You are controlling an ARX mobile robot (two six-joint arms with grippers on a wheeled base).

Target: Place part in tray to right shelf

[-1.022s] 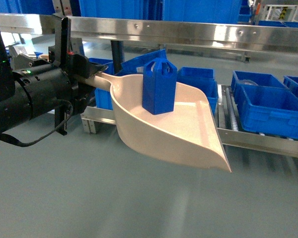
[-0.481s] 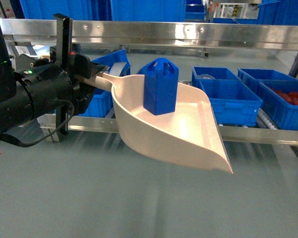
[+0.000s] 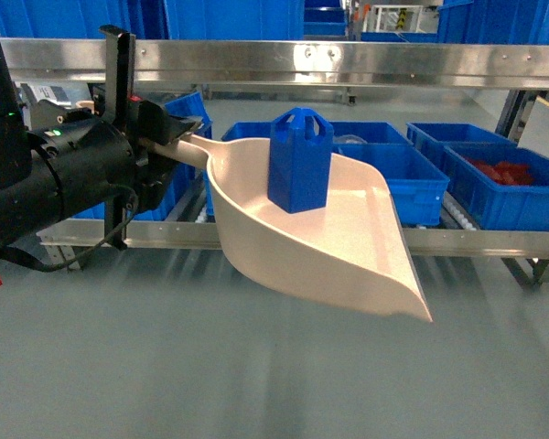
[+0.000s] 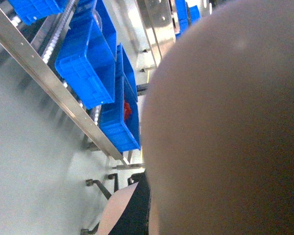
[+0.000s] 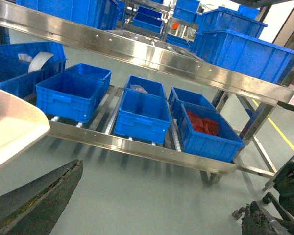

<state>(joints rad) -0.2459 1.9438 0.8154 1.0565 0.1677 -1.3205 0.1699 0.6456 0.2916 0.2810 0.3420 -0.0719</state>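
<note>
The left gripper is clamped on the handle of the tray, holding the beige scoop out level above the grey floor, its wide mouth reaching right and toward the near side. Standing upright in the scoop's far part is the part, the bright blue block, its base on the tray's inner surface and its looped top well above the rim. Beyond the tray runs the shelf, its shiny upper rail crossing the far side from left to right, with the lower rail just behind the scoop's lip. Blue crates sit in a row on the lower level; the one at far right holds red pieces. From the left wrist, the scoop's pale underside fills most of the frame, blurred. The right gripper's dark fingers show at the bottom of its own camera, spread apart, gripping nothing, with the tray's edge at left.
</note>
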